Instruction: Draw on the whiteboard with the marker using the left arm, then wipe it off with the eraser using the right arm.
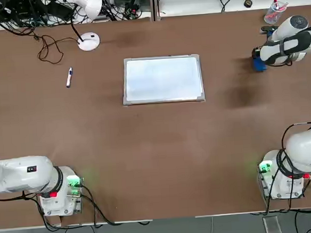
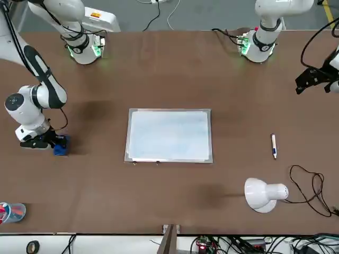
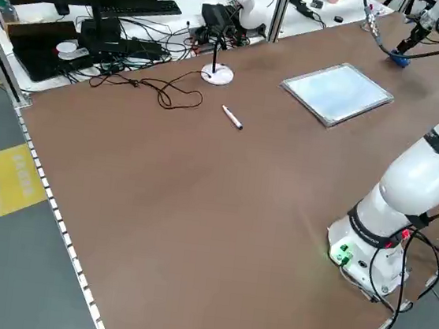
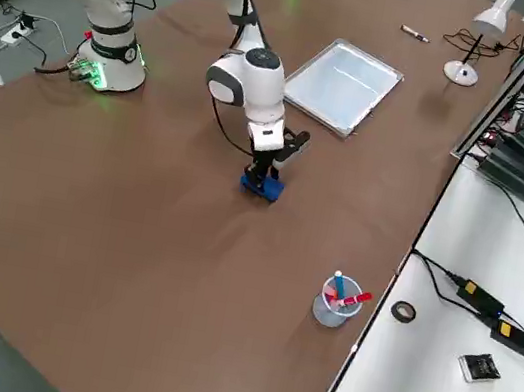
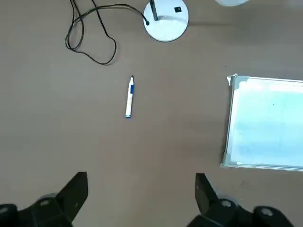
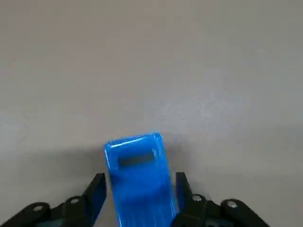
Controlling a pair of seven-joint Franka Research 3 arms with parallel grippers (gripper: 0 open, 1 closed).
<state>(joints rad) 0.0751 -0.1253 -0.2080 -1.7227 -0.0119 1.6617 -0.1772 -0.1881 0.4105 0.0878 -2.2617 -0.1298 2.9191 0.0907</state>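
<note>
The blue eraser (image 6: 139, 175) lies on the brown table at the robot's far right, also seen in the top view (image 1: 258, 64). My right gripper (image 6: 138, 189) stands low over the eraser, its fingers on either side with a thin gap each, so it is open. The whiteboard (image 1: 163, 79) lies flat in the table's middle, its face blank. The marker (image 1: 69, 77) lies on the table left of the board. My left gripper (image 5: 142, 189) hovers high on the left side (image 2: 311, 82), open and holding nothing, with the marker (image 5: 129, 97) well ahead of it.
A white lamp (image 1: 89, 41) with a black cord (image 1: 46, 49) stands behind the marker. A clear cup (image 1: 272, 13) with red pens sits at the far right corner, behind the eraser. Both arm bases (image 1: 62, 195) (image 1: 280, 180) stand at the near edge.
</note>
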